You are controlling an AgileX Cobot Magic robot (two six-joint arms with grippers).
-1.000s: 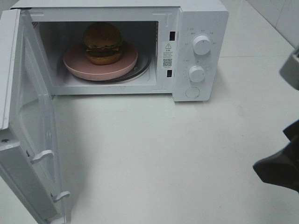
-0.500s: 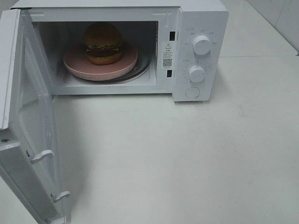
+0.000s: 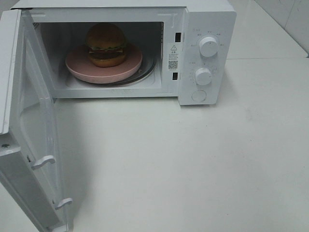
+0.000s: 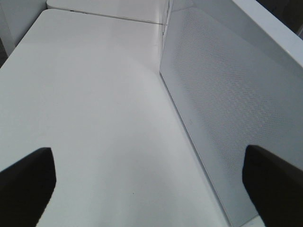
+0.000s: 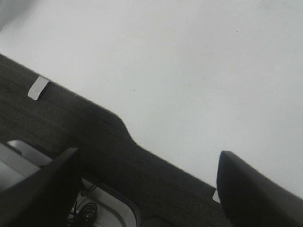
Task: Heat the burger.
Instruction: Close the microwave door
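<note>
The burger [image 3: 106, 44] sits on the pink plate [image 3: 77, 68] inside the microwave [image 3: 219, 24], at the far side of the table [image 3: 193, 164]. The plate is roughly centred in the cavity, a little to the left. The door [image 3: 34, 121] stands wide open, swung out to the near left. We judge the loading done and the step in hand to be shutting that door, with the dials to follow.

To do it well, we should press on the door's outer face close to its free near edge, far from the hinge. The push should follow the door's arc round to the right and far side. A straight shove could slide the whole oven across the smooth table. We should carry on until the two latch hooks on the door's edge seat in the slots beside the cavity. Only then should we turn the upper knob [image 3: 208, 46] or the lower knob [image 3: 203, 76].

The left tool [image 4: 151, 184] has its jaws spread wide, with nothing between them and nothing touching them. In its wrist view the perforated door panel runs close alongside, so it looks well placed for the push. The right tool [image 5: 149, 189] is likewise spread wide and empty. It hangs above the table's edge, with dark ground showing beyond. Neither tool shows in the high view.
</note>
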